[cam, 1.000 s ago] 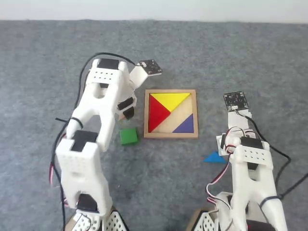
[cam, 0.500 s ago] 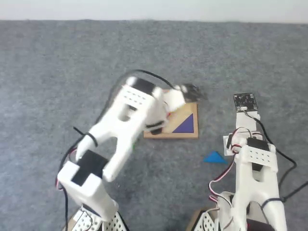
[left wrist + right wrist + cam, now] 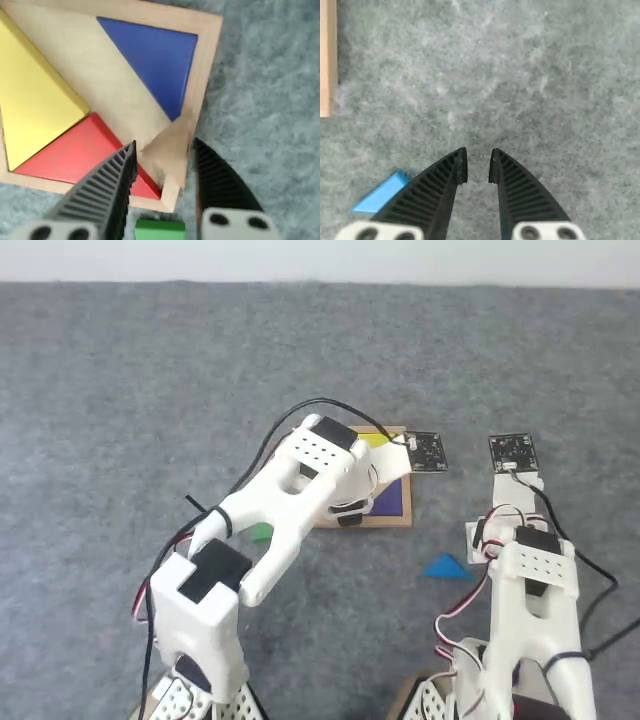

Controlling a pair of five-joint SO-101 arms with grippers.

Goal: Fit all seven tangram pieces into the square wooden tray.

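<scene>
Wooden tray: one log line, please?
left gripper over wooden tray corner; inside: yellow triangle, red triangle, dark blue triangle; right gripper open, empty; green piece, light blue triangle outside

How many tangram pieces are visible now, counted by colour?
yellow piece: 1
red piece: 1
dark blue piece: 1
green piece: 1
light blue piece: 1
tan piece, between the left fingers: 1
Total: 6
</scene>
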